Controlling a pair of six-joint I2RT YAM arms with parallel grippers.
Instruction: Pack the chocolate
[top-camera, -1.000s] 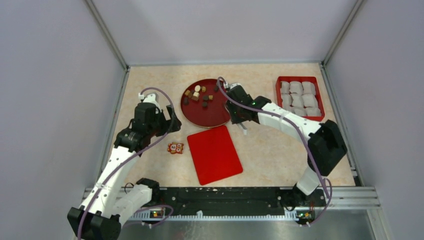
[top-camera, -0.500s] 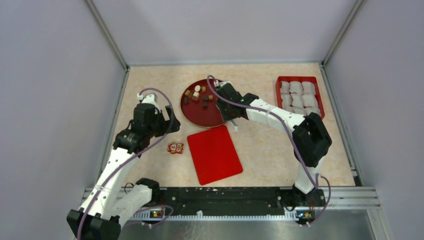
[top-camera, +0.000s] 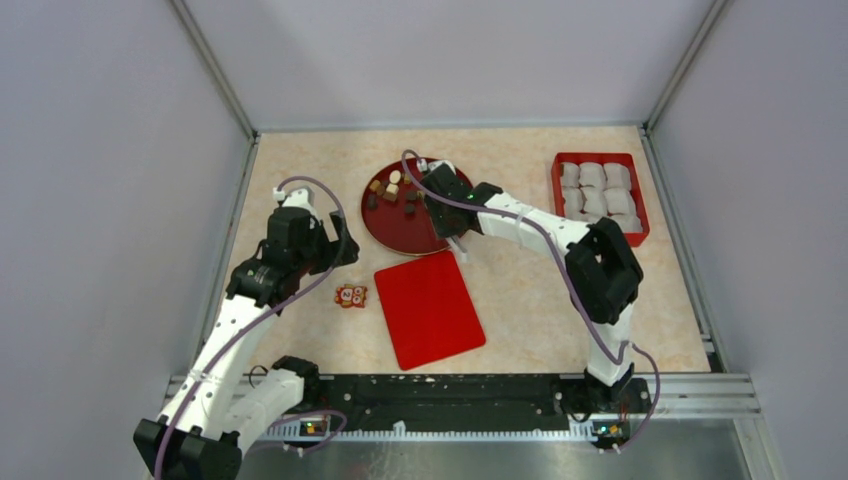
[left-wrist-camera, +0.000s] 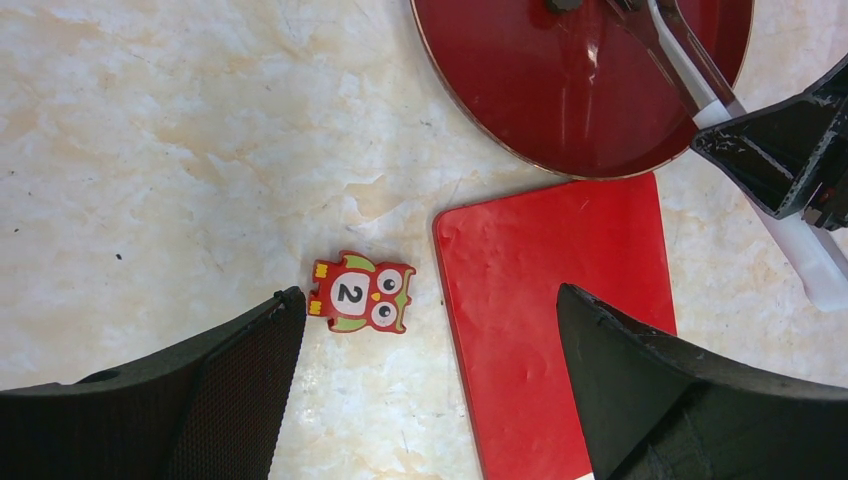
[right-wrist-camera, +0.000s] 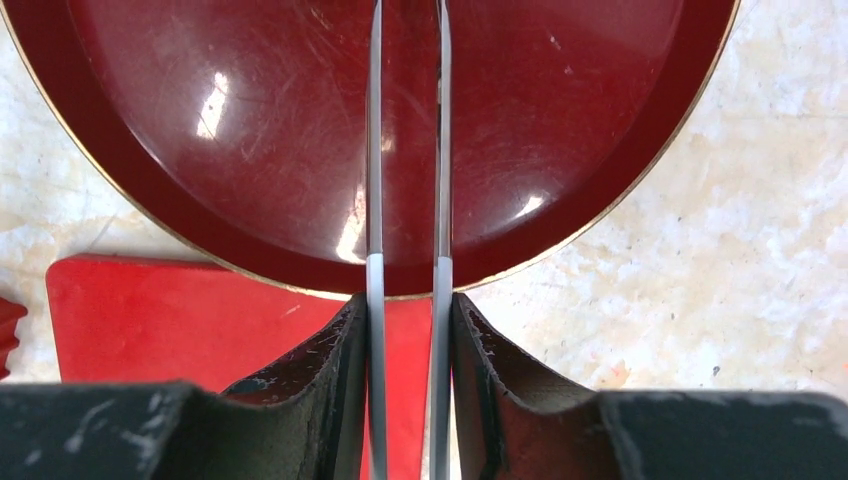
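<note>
Several tiny chocolate chunks (top-camera: 392, 190), dark brown, tan and white, lie in the far-left part of a round dark red plate (top-camera: 415, 228). My right gripper (top-camera: 440, 195) is over the plate, just right of the chunks, shut on grey tweezers (right-wrist-camera: 375, 150). The tweezer arms reach out over the plate's bare bottom (right-wrist-camera: 250, 130) with a narrow gap between them and nothing in it; no chunks show in that view. My left gripper (top-camera: 335, 250) is open and empty, hovering left of the plate, above the owl packet (left-wrist-camera: 360, 293).
A flat red lid (top-camera: 428, 305) lies in front of the plate. A red tray (top-camera: 556, 190) of white paper cups stands at the far right. The small owl packet (top-camera: 351, 296) lies left of the lid. Walls close in the table's left, far and right sides.
My right gripper has moved left across the plate with the tweezers, closer to the chocolate chunks, and its elbow has swung left. The left arm has not moved.
</note>
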